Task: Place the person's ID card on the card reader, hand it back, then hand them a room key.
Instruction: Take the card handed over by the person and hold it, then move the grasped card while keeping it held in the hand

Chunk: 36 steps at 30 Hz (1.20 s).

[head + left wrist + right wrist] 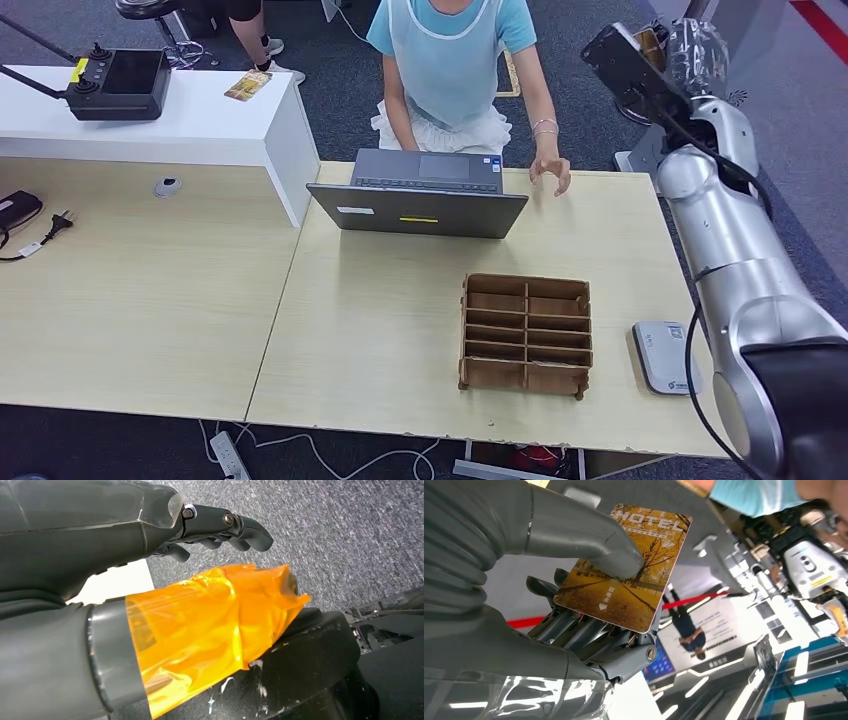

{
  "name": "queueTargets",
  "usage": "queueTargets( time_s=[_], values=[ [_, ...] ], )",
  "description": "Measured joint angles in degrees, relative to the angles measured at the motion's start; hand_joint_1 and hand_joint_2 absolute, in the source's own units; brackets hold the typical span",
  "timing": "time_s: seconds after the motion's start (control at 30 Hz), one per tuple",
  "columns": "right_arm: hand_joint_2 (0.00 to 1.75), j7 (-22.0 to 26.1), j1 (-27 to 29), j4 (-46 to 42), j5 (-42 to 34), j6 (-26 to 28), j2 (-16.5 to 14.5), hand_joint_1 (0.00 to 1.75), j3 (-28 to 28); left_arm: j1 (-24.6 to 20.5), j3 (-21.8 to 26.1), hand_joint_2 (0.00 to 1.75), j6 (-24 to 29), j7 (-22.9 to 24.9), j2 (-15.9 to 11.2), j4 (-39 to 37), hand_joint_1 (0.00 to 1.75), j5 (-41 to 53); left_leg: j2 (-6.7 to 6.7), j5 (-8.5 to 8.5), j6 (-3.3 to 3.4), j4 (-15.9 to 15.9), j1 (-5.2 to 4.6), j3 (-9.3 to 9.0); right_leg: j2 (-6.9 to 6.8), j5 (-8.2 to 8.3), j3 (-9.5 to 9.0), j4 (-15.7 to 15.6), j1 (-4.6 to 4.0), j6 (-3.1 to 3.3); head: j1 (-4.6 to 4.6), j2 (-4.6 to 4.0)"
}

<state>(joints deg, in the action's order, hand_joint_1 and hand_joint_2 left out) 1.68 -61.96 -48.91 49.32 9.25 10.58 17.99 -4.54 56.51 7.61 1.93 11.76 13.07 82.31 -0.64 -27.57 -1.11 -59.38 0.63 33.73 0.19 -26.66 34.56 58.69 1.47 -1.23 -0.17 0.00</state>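
Out past the table's far right corner, your right hand pinched a room key between thumb and fingers, raised well above the surface and clear of it. By my reading you were on the last step: the card reader lay bare at the surface's right edge beside the wooden organizer, so the ID work looked done and only the handover was left. A person sat behind the laptop, one hand lifted over the far edge. The key showed autumn-gold trees with "HOTEL" printed along one end. Your left hand hung over the carpet, fingers extended, holding nothing.
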Motion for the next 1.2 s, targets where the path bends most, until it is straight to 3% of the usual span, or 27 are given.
queueTargets(
  time_s=[0.2,0.47,0.9,1.2],
  values=[
    [1.75,2.23,1.48,-4.6,-10.43,-5.02,-0.23,1.75,-1.98,0.01,0.01,0.0,0.13,-0.05,-0.02,0.0,0.0,-0.44,0.0,0.0,0.0,0.0,0.0,0.01,0.0,0.0,0.0,0.0,0.0,0.0,0.01,0.0],
    [1.75,2.21,2.11,-8.6,-26.89,-17.39,-0.97,1.75,-3.01,0.05,0.01,0.0,0.59,-0.03,-0.02,0.0,0.0,-1.39,-0.01,0.0,0.0,0.0,0.01,0.0,-0.02,0.0,-0.01,0.0,0.0,0.0,0.01,0.0],
    [1.75,1.6,2.06,-9.38,-29.89,-18.51,-1.18,1.75,-3.0,0.1,0.03,0.0,0.68,-0.04,-0.03,0.0,0.0,-1.61,-0.01,0.0,0.0,0.0,0.0,0.01,-0.02,0.0,-0.02,0.0,0.0,0.0,0.0,0.0],
    [1.75,-2.73,1.7,-9.52,-48.3,-24.98,-0.62,1.75,-2.77,0.12,0.33,0.0,1.54,-0.03,-0.02,0.0,0.0,-3.13,-0.03,0.01,0.0,0.0,0.0,-0.01,-0.04,0.0,-0.01,0.0,0.0,0.0,0.01,0.0]
  ],
)
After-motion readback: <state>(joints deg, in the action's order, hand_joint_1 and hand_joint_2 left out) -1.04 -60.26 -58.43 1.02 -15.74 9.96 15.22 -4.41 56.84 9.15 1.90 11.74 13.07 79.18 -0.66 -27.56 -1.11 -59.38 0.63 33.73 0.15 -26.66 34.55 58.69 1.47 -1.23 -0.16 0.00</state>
